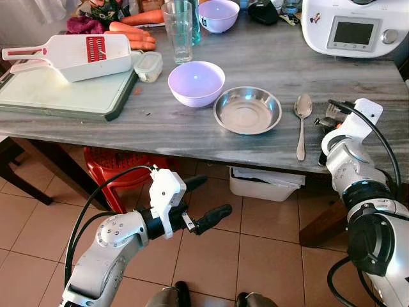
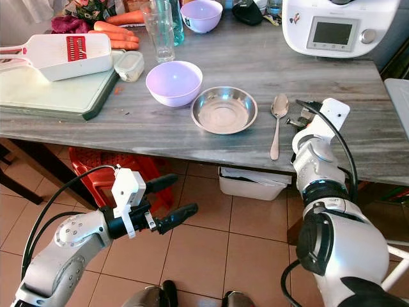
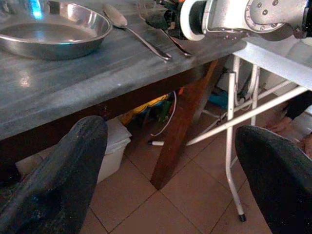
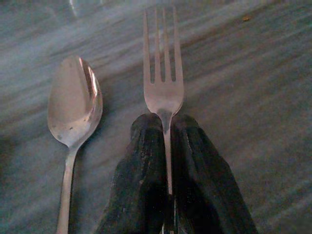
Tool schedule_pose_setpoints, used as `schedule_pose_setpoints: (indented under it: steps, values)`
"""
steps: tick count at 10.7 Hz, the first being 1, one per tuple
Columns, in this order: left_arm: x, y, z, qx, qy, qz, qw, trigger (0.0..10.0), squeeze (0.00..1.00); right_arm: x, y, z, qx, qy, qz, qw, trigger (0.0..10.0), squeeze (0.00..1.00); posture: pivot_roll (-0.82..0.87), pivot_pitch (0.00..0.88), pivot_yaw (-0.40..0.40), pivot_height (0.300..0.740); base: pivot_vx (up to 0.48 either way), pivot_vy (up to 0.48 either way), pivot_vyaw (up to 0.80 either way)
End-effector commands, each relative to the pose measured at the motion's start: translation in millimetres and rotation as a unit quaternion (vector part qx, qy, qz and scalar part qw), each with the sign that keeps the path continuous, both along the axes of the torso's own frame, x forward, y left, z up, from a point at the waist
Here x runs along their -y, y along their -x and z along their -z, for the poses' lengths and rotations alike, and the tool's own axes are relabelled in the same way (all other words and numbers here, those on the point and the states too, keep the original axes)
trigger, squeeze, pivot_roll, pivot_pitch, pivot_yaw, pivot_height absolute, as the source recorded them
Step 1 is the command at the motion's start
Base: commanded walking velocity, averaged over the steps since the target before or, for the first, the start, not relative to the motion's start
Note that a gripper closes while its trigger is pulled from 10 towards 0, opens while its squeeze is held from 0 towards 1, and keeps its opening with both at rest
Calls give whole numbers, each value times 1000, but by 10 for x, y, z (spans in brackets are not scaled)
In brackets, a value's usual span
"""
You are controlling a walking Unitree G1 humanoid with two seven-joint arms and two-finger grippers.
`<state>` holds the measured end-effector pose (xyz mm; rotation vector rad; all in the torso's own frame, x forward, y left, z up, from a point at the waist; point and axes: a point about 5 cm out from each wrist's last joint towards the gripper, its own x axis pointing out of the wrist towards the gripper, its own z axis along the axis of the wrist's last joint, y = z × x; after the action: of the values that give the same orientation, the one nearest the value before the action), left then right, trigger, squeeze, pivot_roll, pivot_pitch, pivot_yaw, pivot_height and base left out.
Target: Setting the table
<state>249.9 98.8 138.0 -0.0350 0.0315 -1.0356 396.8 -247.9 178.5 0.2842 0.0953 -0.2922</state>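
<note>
With my right gripper (image 4: 166, 127) clamped on the fork (image 4: 163, 73), I see it just beside the spoon (image 4: 74, 105). My left gripper (image 1: 199, 203) hangs spread in front of the table (image 1: 358, 83).

We count two lilac bowls on the table: one (image 1: 196, 82) near the front edge, another (image 1: 218, 15) at the far edge. One steel bowl (image 1: 247, 110) sits just beside the nearer lilac one, toward the front edge. We see one spoon (image 1: 301, 125) and one fork (image 4: 163, 73), side by side near the front edge. There is one drinking glass (image 1: 177, 29), one white slicer (image 1: 73, 55), one cutting board (image 1: 57, 96) at the left front corner, one small lidded container (image 1: 149, 66), and one white kitchen machine (image 1: 354, 25) at the far right corner. At least three carrots (image 1: 134, 35) lie at the far edge.
</note>
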Motion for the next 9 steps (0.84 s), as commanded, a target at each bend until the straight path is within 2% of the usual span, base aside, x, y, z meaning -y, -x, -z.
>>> schedule_pose_setpoints:
  steps: [1, 6, 9]
  values:
    - [4, 36, 30, -7, -4, 4, 1000, 10000, 0, -2, -14, -29, -1, 2, 2, 1000, 10000, 1000, 15, 206, 37, 740, 0, 0, 0]
    - [-3, 38, 27, -6, -6, 3, 1000, 10000, 0, -5, -15, -31, 0, 5, 3, 1000, 10000, 1000, 20, 204, 38, 740, 0, 0, 0]
    - [9, 30, 35, -5, -5, 2, 1000, 10000, 0, -22, -39, -118, 18, 17, 0, 1000, 10000, 1000, 21, 194, 36, 740, 0, 0, 0]
